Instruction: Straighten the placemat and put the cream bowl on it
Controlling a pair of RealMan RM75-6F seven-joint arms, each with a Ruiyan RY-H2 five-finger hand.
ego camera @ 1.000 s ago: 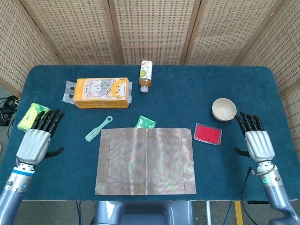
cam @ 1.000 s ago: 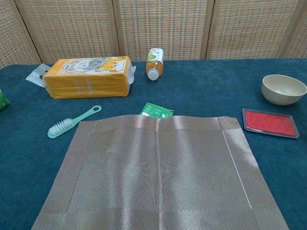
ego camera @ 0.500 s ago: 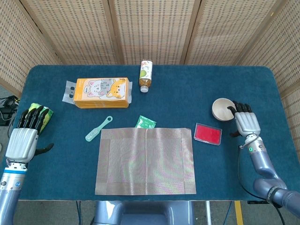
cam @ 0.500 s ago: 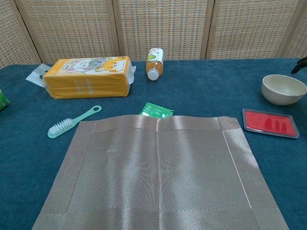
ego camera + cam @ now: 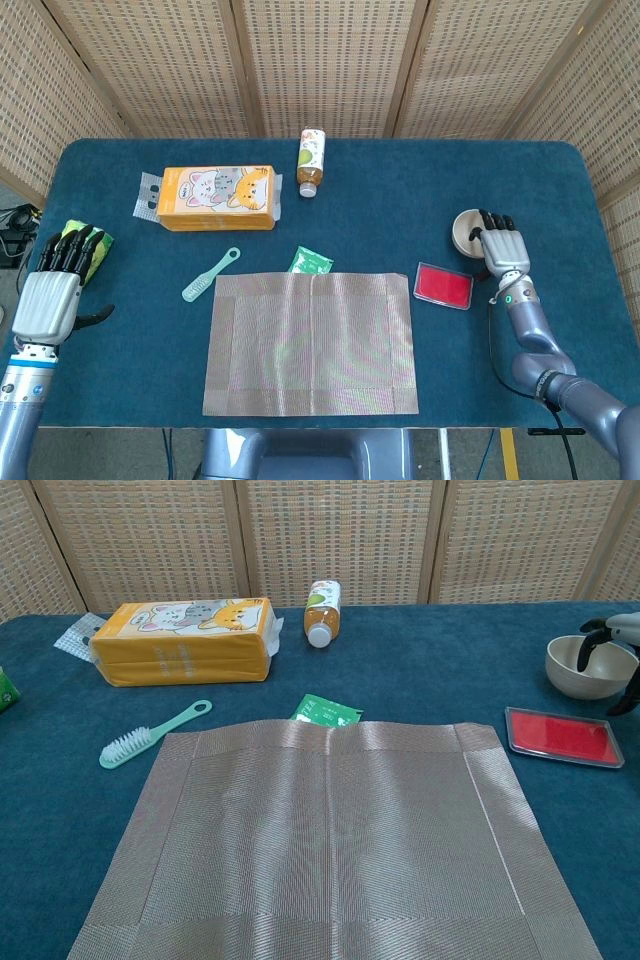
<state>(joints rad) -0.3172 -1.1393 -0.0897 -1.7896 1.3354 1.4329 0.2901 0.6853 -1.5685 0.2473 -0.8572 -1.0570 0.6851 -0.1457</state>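
The woven beige placemat (image 5: 312,343) (image 5: 330,830) lies flat near the table's front edge, its sides roughly square to the table, with a crease down its middle. The cream bowl (image 5: 466,228) (image 5: 588,670) stands upright on the blue cloth at the right, apart from the mat. My right hand (image 5: 500,244) (image 5: 618,645) is over the bowl's right rim. Its fingers reach down inside the bowl and the thumb is outside the wall. I see no firm grip, and the bowl rests on the table. My left hand (image 5: 52,290) hovers at the far left, empty with fingers spread.
A red flat tray (image 5: 443,285) (image 5: 562,736) lies between bowl and mat. A green sachet (image 5: 310,262) touches the mat's far edge, with a mint brush (image 5: 210,274) to its left. An orange cat-print pack (image 5: 217,198), a lying bottle (image 5: 311,161) and a green packet (image 5: 68,244) sit further off.
My right hand has moved forward and left from the front right onto the bowl, its fingers now dipping inside. The left hand drew left and has since stayed put.
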